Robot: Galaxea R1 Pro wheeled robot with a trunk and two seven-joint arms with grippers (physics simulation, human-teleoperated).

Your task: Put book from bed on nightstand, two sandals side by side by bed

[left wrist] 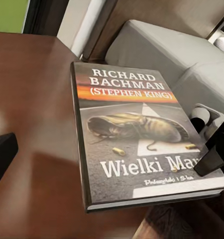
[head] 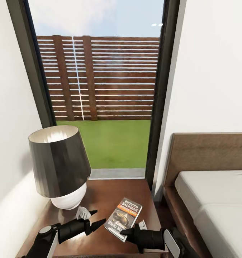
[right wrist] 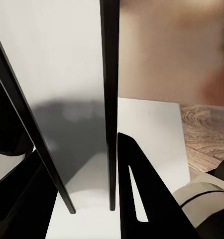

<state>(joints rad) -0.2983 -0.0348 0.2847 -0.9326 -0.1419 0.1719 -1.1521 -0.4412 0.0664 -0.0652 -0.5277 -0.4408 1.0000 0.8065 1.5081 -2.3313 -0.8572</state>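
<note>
Now your book (head: 123, 218) is held face up above the nightstand (head: 110, 195), at its front edge toward the bed-side corner, with one lower corner reaching that edge just beside the bed (head: 214, 200). Your right gripper (head: 127, 232) sits at the book's near corner, with its fingers clamped on it. Your left gripper (head: 95, 219) is spread and empty beside the book, in front of the lamp (head: 60, 168) at the nightstand's wall side.
</note>
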